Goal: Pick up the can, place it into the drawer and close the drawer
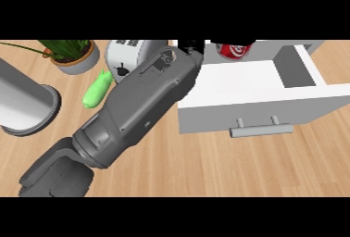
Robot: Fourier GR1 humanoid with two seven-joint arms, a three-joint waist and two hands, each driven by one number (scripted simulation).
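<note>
The red can (pixel 234 50) shows at the view's top edge, at the back of the open white drawer (pixel 239 78); its top is cut off. My left forearm runs from the lower left up across the counter. My left hand (pixel 191 45) is a small black patch just left of the can, mostly cut off by the view's top edge, and whether it touches the can cannot be seen. The drawer is pulled out, with its grey front and bar handle (pixel 260 130) facing me. My right hand shows nowhere.
A white toaster (pixel 126 58) stands behind my forearm. A green vegetable (pixel 97 89) lies to its left, and a potted plant (pixel 71 58) stands at the back left. A large grey cylinder (pixel 26 104) fills the left edge. Bare wooden counter lies in front of the drawer.
</note>
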